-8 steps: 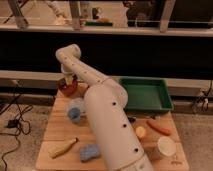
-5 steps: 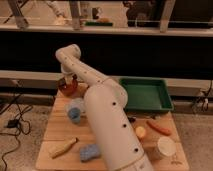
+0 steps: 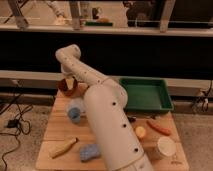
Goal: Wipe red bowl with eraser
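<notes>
While the arm reached out to 10 o'clock on the wooden table, the gripper sat down in the mouth of the red bowl, mostly masked by the wrist. Eraser showed as a pale block inside the bowl, right at the gripper tip, touching or nearly touching the bowl's inner wall. Whether the gripper was clamped on it or loose: couldn't tell from this view.

Judgement: pick-up looked done and the eraser was at the bowl, so this was the wipe phase itself. How much of the inside had been covered wasn't readable. Left to do: finish the passes, lift out.

Other stuff sat well apart from the bowl: green tray at 2 o'clock, white cup at 5, blue pad at 6, banana-shaped piece at 7.
</notes>
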